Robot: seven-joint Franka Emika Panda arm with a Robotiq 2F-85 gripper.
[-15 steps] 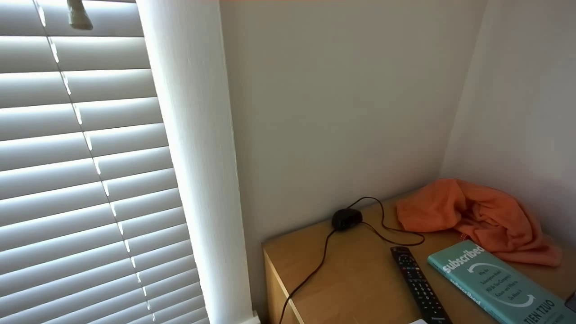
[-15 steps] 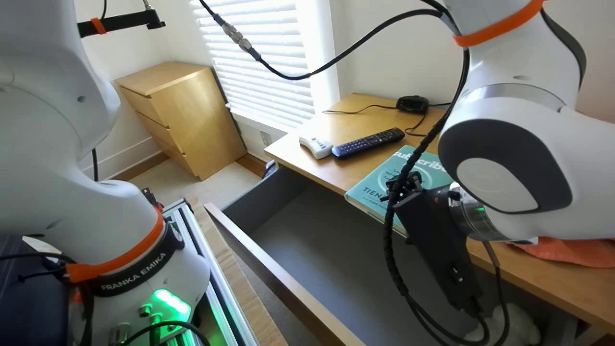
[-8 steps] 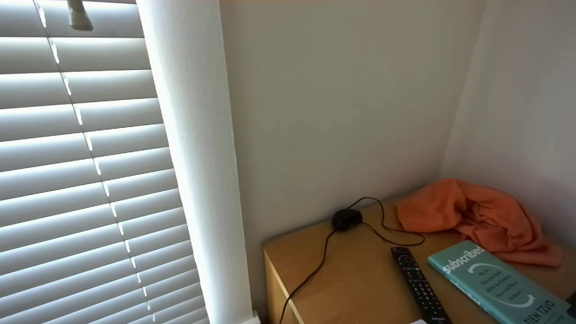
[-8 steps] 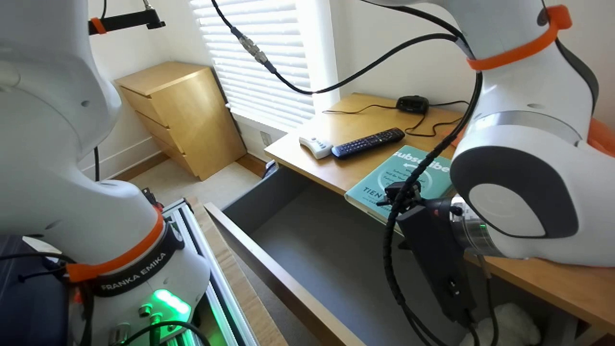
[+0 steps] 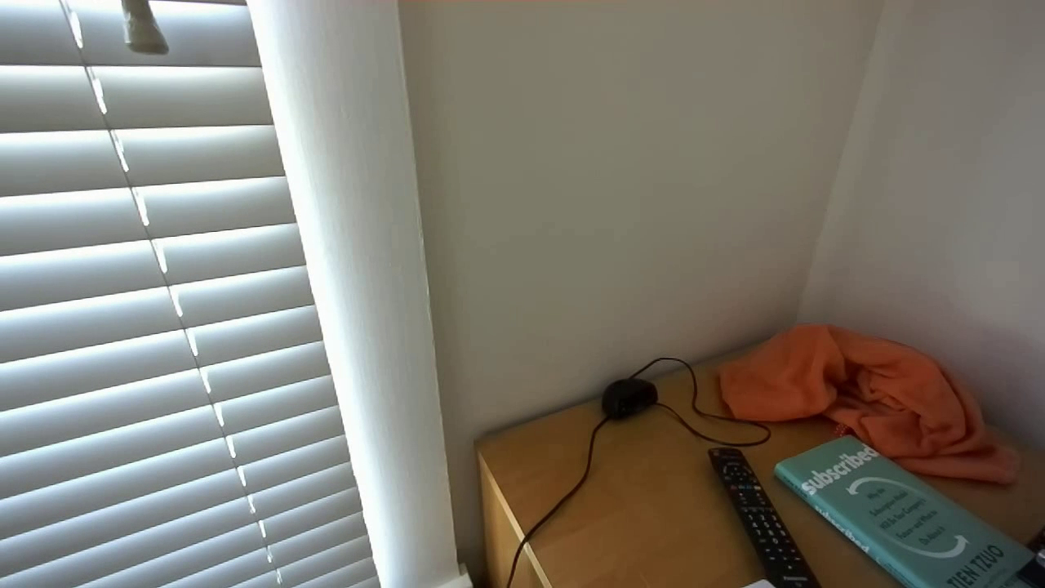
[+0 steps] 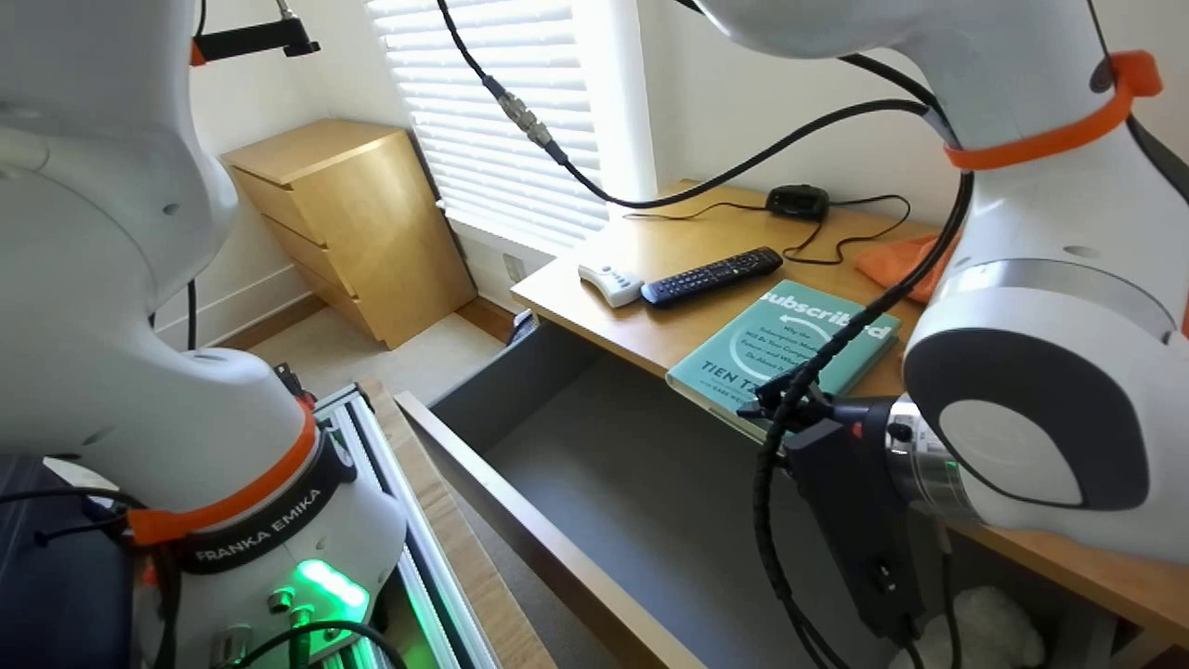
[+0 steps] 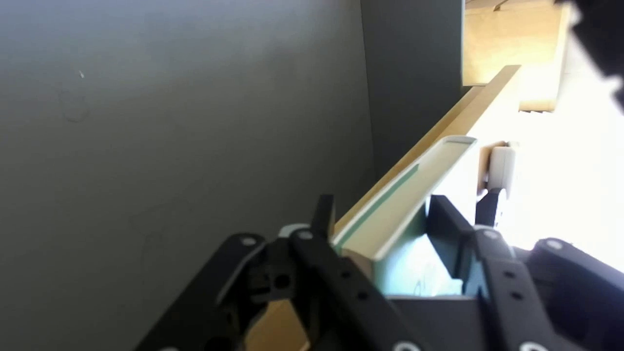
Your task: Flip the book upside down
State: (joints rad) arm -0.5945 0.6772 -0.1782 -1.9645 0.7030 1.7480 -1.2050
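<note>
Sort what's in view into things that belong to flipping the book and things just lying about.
For the job:
book, title side up
gripper, open at a corner of the book

Just lying about:
black remote
white device
orange cloth
black box with a cord

From here, the orange-banded white robot arm (image 6: 1040, 214) and black two-fingered gripper (image 7: 382, 210) sit lower than a second ago, baring more of the teal hardcover book (image 6: 762, 344).
</note>
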